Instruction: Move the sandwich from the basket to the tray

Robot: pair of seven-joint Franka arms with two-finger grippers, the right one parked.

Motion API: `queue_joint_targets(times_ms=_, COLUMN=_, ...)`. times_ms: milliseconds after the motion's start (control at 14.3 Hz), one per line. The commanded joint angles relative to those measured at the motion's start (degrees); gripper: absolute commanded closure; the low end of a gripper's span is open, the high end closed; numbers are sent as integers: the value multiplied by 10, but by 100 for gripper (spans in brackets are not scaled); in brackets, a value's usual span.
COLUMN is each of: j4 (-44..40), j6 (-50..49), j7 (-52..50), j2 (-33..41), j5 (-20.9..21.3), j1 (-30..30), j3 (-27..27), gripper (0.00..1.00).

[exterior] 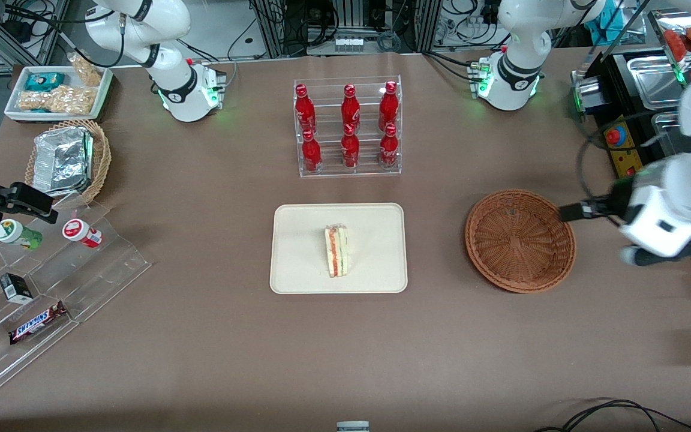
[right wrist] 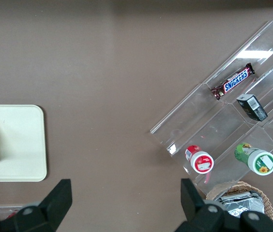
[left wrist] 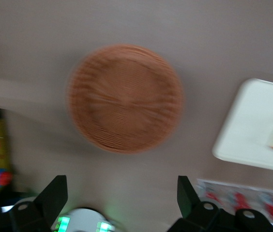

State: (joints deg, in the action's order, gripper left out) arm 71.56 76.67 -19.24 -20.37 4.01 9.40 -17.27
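Closest to my front camera, bare brown bench (exterior: 213, 360) fills the view, with a clear stepped display stand (exterior: 51, 300) at the parked arm's end holding a Snickers bar (exterior: 38, 323), a small black box (exterior: 15, 287) and two little lidded cups (exterior: 81, 233). My jaws (left wrist: 122, 195) hang in the air above the bench just beside the basket (exterior: 520, 240), toward the working arm's end of the bench, and in the left wrist view I see the two black fingers (left wrist: 54, 195) spread wide apart with nothing between them, so they are released. From there the wrist camera looks down on the round reddish-brown basket, which I see with nothing in it. Next out, nearer the middle of the bench and well apart from the basket, is the cream tray (exterior: 297, 228), lying flat. The sandwich (exterior: 337, 251) rests on that tray, about at its centre, lying with its orange-red and green filling layers showing along one side. Farther from the front camera than the tray stands a clear rack of red bottles (exterior: 349, 126). At the parked arm's end I also see a lighter wicker basket with a foil packet (exterior: 63, 159) and a white tray of snack packets (exterior: 57, 93).
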Motion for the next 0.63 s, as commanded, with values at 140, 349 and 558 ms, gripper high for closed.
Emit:
queue_joint_targets(times_ms=140, j4=12, j6=-6, j7=32, j2=27, j5=27, j1=27, j3=-8, gripper=0)
queue_joint_targets(times_ms=349, j4=52, j6=35, j7=32, j2=70, j5=-29, j1=32, j3=-7, gripper=0)
queue_joint_targets(times_ms=558, j4=250, j6=148, j7=38, j2=218, j5=-35, j1=49, j3=-7, gripper=0)
